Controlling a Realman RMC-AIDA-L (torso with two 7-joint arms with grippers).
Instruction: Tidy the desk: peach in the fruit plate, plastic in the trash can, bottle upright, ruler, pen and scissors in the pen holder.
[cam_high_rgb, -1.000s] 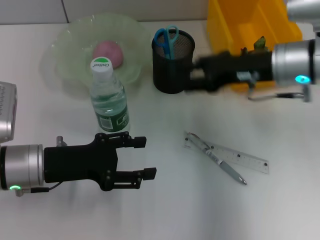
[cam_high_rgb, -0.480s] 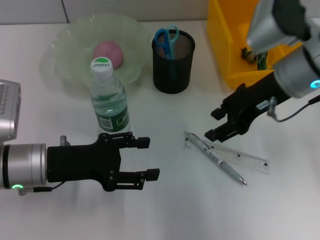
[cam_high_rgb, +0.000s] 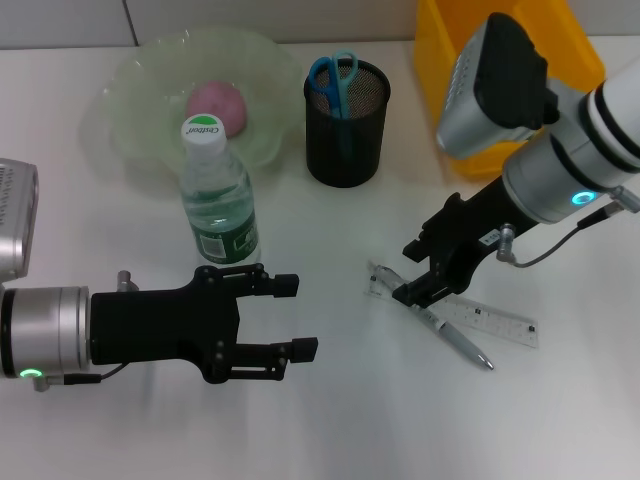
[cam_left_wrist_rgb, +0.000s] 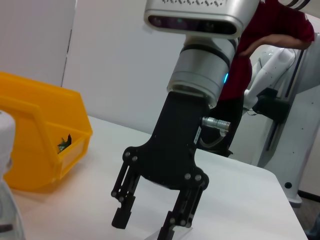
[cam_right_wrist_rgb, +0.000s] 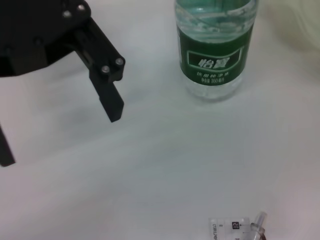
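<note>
R claw (cam_high_rgb: 412, 269) fingers apart, low over near end of ruler (cam_high_rgb: 480, 317) and pen (cam_high_rgb: 447, 334), both flat on counter (cam_high_rgb: 330, 420). L claw (cam_high_rgb: 288, 318) apart, idle beside upright bottle (cam_high_rgb: 217, 196). Peach (cam_high_rgb: 216, 106) in plate (cam_high_rgb: 135, 120); scissors (cam_high_rgb: 334, 82) in holder (cam_high_rgb: 346, 124).

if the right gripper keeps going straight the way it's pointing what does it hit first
Most likely the pen lying across the ruler. The open right gripper slants down toward their near ends, apparently just above them, though its exact height is hard to judge.
</note>
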